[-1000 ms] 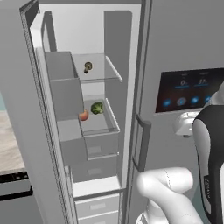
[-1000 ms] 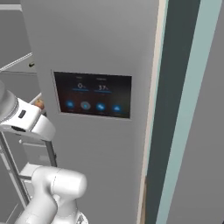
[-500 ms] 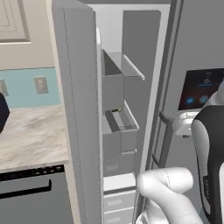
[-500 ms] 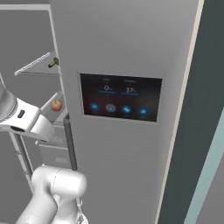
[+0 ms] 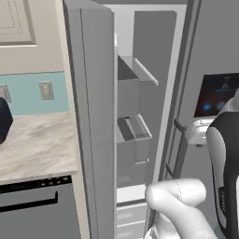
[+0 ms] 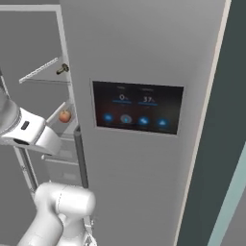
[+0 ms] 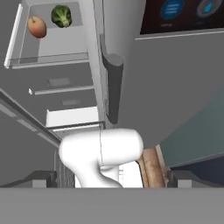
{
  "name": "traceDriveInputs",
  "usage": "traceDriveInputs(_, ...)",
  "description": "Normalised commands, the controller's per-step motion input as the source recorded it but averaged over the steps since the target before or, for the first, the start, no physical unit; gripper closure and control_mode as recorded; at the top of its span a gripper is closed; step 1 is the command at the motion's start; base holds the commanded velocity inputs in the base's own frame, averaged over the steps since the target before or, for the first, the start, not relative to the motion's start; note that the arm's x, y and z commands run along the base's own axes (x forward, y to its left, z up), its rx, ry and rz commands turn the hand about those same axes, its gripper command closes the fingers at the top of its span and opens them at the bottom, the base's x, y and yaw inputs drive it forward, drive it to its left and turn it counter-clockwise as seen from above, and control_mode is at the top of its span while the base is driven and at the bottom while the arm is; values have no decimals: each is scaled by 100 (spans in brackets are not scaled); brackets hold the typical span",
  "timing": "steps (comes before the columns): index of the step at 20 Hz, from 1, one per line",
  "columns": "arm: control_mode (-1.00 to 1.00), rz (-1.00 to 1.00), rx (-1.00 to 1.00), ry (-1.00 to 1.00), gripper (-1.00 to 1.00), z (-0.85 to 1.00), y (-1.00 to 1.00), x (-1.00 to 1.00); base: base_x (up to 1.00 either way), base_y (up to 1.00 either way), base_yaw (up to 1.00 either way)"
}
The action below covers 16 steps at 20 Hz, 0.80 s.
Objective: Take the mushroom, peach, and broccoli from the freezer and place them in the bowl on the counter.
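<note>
The task was under way: the jaws were fully open and held nothing. The peach (image 7: 36,26) and broccoli (image 7: 61,15) lay side by side on a freezer (image 5: 140,107) shelf, the mushroom (image 6: 63,70) on the shelf above. Next would come a push to shut the door further. The beige counter (image 5: 35,144) lay to the left.
</note>
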Motion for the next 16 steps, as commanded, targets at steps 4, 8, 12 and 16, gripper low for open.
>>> traceDriveInputs(4, 100, 0, 0, 0, -100, 0, 0, 0, 7, 70, 0)
traceDriveInputs(8, 100, 0, 0, 0, -100, 0, 0, 0, 4, 72, 0)
traceDriveInputs(12, 100, 0, 0, 0, -100, 0, 0, 0, 18, 44, 0)
traceDriveInputs(16, 100, 0, 0, 0, -100, 0, 0, 0, 9, 24, 0)
